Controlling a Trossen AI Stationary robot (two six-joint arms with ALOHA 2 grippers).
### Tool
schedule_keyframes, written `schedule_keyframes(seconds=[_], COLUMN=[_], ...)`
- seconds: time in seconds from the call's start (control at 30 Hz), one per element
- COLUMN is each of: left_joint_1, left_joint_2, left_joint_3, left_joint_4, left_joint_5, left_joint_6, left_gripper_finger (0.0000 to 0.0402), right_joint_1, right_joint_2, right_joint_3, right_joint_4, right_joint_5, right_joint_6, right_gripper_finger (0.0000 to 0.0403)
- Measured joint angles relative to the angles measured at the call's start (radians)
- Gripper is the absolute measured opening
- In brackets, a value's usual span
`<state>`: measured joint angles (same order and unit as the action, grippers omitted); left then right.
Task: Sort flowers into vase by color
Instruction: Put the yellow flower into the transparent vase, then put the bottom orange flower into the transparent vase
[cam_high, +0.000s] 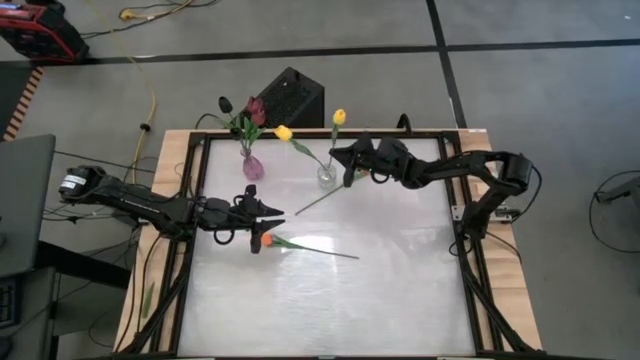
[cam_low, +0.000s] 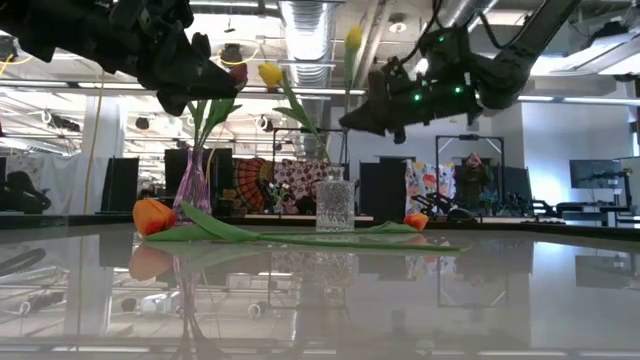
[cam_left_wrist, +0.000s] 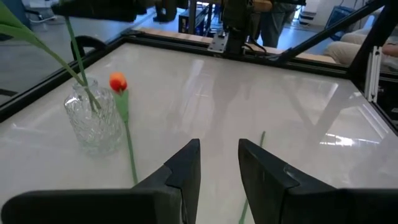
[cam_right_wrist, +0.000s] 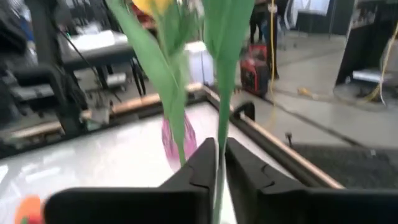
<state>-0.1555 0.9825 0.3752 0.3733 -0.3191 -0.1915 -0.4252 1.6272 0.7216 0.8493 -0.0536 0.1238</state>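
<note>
Two orange tulips lie flat on the table. One (cam_high: 266, 240) (cam_low: 152, 215) is just near of my open left gripper (cam_high: 270, 208) (cam_left_wrist: 219, 165), which hovers above the table. The other (cam_left_wrist: 118, 82) (cam_low: 415, 221) has its head beside the clear glass vase (cam_high: 327, 176) (cam_left_wrist: 93, 121). That vase holds a yellow tulip (cam_high: 283, 132) by its stem. A purple vase (cam_high: 252, 168) (cam_low: 192, 185) holds dark maroon tulips (cam_high: 256, 110). My right gripper (cam_high: 338, 155) (cam_right_wrist: 221, 165) is over the clear vase, opening around a second yellow tulip's stem. My right gripper is letting go of the yellow tulip's green stem (cam_right_wrist: 222, 134) between its two fingers, below the head and leaves. The fingers come about level from the table's right and lie across the stem. The tulip stands upright above them; its lower end is in the clear vase.
The white table top has a black frame and a wooden border (cam_high: 300, 133). A black box (cam_high: 292, 97) stands past the far edge behind the vases. The near half of the table (cam_high: 330, 310) is bare. The room beyond shows shelves and equipment.
</note>
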Motion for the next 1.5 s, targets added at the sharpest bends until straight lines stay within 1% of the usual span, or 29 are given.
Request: schedule_keyframes(seconds=[0.1,0.23,0.3,0.4,0.47,0.53,0.6,0.73,0.83,0.9,1.03,1.17,1.23,1.37,1.43,1.5], left_joint_1=[0.000,0.000,0.000,0.000,0.000,0.000,0.000,-0.005,-0.026,-0.046,-0.094,-0.142,-0.165,-0.203,-0.214,-0.215], left_joint_2=[0.000,0.000,0.000,0.000,0.000,0.000,0.000,0.001,0.001,0.002,0.002,0.002,0.002,0.001,0.001,0.000], left_joint_3=[0.000,0.000,0.000,0.000,0.000,0.000,0.000,0.001,0.001,0.001,-0.013,-0.062,-0.098,-0.174,-0.206,-0.219], left_joint_4=[0.000,0.000,0.000,0.000,0.000,0.000,0.000,-0.005,-0.051,-0.079,-0.101,-0.072,-0.036,0.095,0.135,0.162], left_joint_5=[0.000,0.000,0.001,0.001,0.008,0.031,0.063,0.134,0.176,0.173,0.087,-0.013,-0.057,-0.124,-0.148,-0.158], left_joint_6=[-0.002,-0.014,-0.022,-0.038,-0.040,-0.043,-0.052,-0.057,-0.049,-0.045,-0.049,-0.079,-0.089,-0.132,-0.135,-0.123], left_gripper_finger=[0.0096,0.0096,0.0096,0.0096,0.0096,0.0096,0.0096,0.0096,0.0096,0.0096,0.0096,0.0096,0.0096,0.0096,0.0096,0.0096], right_joint_1=[-0.001,-0.003,-0.003,-0.003,0.002,0.014,0.034,0.115,0.234,0.325,0.489,0.595,0.624,0.643,0.638,0.627], right_joint_2=[0.000,-0.040,-0.073,-0.134,-0.175,-0.217,-0.261,-0.308,-0.287,-0.250,-0.154,-0.036,0.036,0.195,0.263,0.320], right_joint_3=[0.009,0.024,0.040,0.075,0.093,0.101,0.104,0.104,0.104,0.104,0.104,0.162,0.218,0.351,0.426,0.496], right_joint_4=[-0.073,-0.225,-0.338,-0.554,-0.683,-0.794,-0.898,-1.037,-1.050,-1.013,-0.876,-0.779,-0.781,-0.804,-0.863,-0.951], right_joint_5=[0.000,0.000,-0.001,-0.002,-0.002,-0.003,-0.023,-0.114,-0.128,-0.118,-0.030,0.134,0.184,0.193,0.195,0.222], right_joint_6=[0.000,0.000,0.000,-0.011,-0.024,-0.024,-0.022,0.042,0.098,0.119,0.131,0.181,0.190,0.209,0.223,0.225], right_gripper_finger=[0.0097,0.0158,0.0188,0.0225,0.0241,0.0250,0.0252,0.0253,0.0247,0.0240,0.0227,0.0214,0.0207,0.0193,0.0187,0.0182])
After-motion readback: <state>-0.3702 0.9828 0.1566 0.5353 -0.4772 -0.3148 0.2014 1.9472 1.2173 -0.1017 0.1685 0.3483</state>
